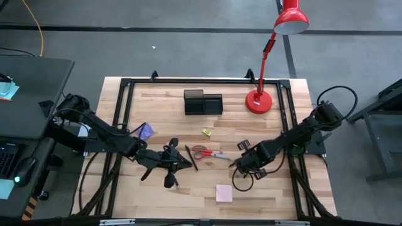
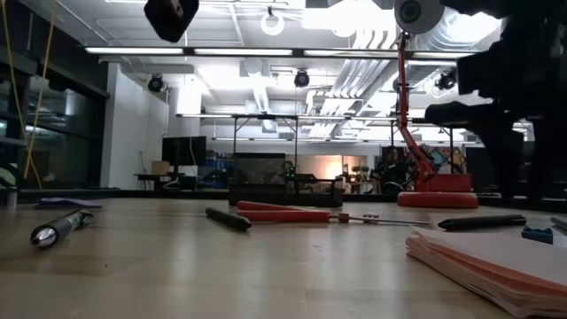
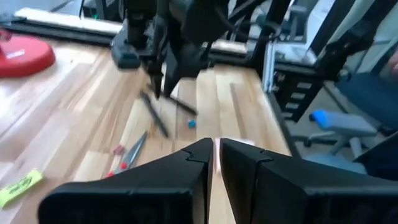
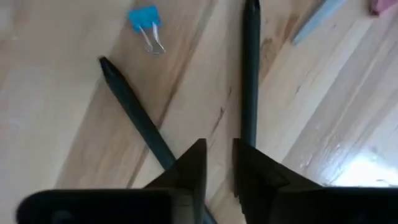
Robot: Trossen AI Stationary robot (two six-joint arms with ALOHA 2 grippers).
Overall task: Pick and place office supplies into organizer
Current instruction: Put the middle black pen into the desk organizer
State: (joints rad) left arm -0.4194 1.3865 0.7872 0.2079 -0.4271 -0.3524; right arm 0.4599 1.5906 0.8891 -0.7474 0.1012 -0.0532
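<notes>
1. At the left of the wooden worktop (image 1: pixel 157 188), a purple note pad (image 1: pixel 146 130) lies near the left arm's forearm.
2. The left gripper (image 1: pixel 186 164) hangs high over the middle of the worktop, just left of the scissors; its fingers (image 3: pixel 186 171) are together with only a thin slit between them, and nothing shows between them.
3. A dark pen (image 1: pixel 190 157) lies aslant just past that gripper's tip, beside the handles of the red-handled scissors (image 1: pixel 210 153), which lie flat near the worktop's centre.
4. The black organizer (image 1: pixel 203 102) stands at the far middle of the worktop, its taller cup section on the left joined to the lower tray section on the right; whether anything lies inside cannot be told.
5. A small yellow piece (image 1: pixel 206 132) lies between the organizer and the scissors, apart from both.
6. A pink note pad (image 1: pixel 223 192) lies toward the near edge, right of centre.
7. The right gripper (image 1: pixel 237 164) is low over the worktop, right of the scissors; its fingers (image 4: pixel 193 168) stand slightly apart over two dark pens (image 4: pixel 249 68) that lie on the wood, gripping neither.
8. A small blue binder clip (image 4: pixel 146 22) lies near those pens.
9. A red desk lamp (image 1: pixel 259 100) stands at the far right.
</notes>
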